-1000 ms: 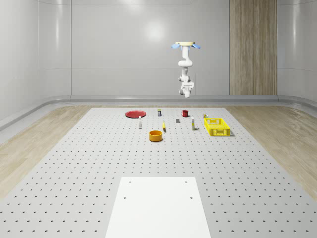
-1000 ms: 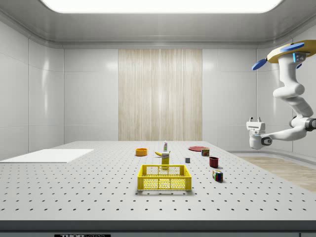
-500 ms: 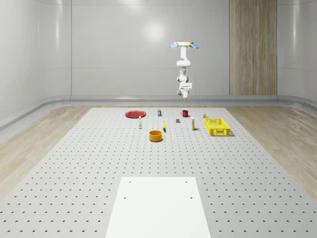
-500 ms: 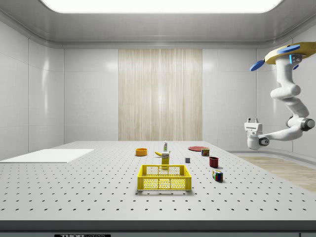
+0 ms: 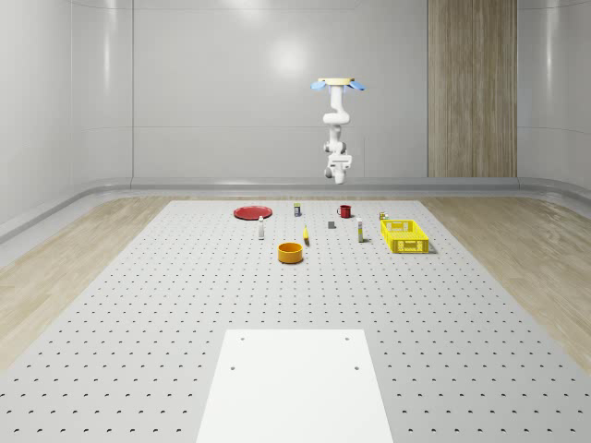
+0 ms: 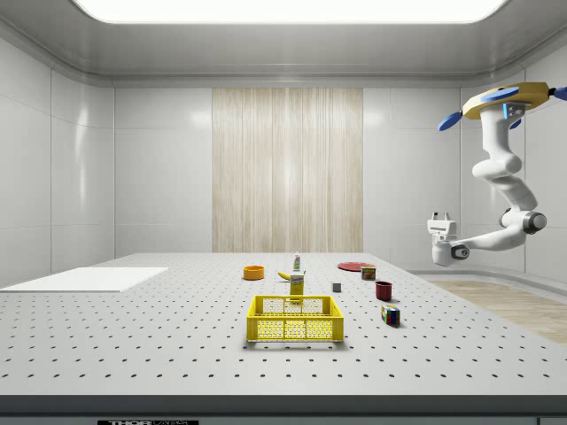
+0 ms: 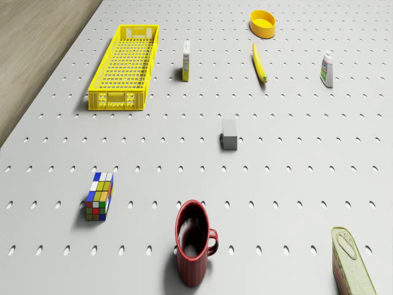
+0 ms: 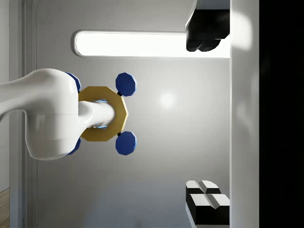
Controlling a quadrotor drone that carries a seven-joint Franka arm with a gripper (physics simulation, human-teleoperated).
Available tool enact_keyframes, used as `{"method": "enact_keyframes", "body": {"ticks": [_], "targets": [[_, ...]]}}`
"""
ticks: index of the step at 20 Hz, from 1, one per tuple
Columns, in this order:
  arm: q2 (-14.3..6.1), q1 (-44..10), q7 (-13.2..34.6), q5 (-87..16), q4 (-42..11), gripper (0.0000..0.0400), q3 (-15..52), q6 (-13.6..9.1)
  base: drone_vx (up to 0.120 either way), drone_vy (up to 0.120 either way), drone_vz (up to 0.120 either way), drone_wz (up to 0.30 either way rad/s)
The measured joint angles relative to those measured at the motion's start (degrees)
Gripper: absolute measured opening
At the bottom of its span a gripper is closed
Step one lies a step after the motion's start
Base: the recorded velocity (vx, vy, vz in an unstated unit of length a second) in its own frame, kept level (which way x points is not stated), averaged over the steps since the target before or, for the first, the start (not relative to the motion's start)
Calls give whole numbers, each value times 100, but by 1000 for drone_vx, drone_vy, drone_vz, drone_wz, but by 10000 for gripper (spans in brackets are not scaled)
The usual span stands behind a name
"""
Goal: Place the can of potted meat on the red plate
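The drone (image 6: 507, 97) hovers high in the air near the far edge of the table (image 5: 185, 305), toward the side view's right. The arm (image 6: 500, 190) hangs below it, bent at the elbow, with the wrist turned so that the gripper (image 6: 438, 215) points upward, well above the table surface and touching nothing. In the wrist view the two fingertips (image 8: 206, 199) stand well apart with only the wall and ceiling light between them: the jaws are open and empty. The can (image 7: 353, 261) lies on the table just beside the red mug (image 7: 194, 241), well apart from the gripper. In the whole-scene view the can (image 5: 296, 210) sits between the red plate (image 5: 251, 212) and the mug (image 5: 344, 211), near the table's far edge; the plate is bare. A Rubik's cube (image 7: 99, 195) rests on the other side of the mug. Farther along the table lie a grey block (image 7: 229, 134), a yellow basket (image 7: 124, 67), a small box (image 7: 185, 60), a banana (image 7: 260, 62), a bottle (image 7: 327, 69) and a yellow bowl (image 7: 263, 23).
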Motion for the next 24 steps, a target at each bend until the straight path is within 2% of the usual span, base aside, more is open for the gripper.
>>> {"method": "enact_keyframes", "body": {"ticks": [6, 10, 17, 24], "targets": [[-18, -5, 0, -10, -16, 400, 9, 25, 120, -120, 0, 0], [-29, -10, 2, -27, -28, 400, 22, 42, 10, -120, 0, 0], [-51, -28, 11, -105, -49, 400, 79, 73, 109, -120, 0, 0], [-75, -85, 44, -361, -79, 400, 262, 105, 0, -120, 0, 0]]}}
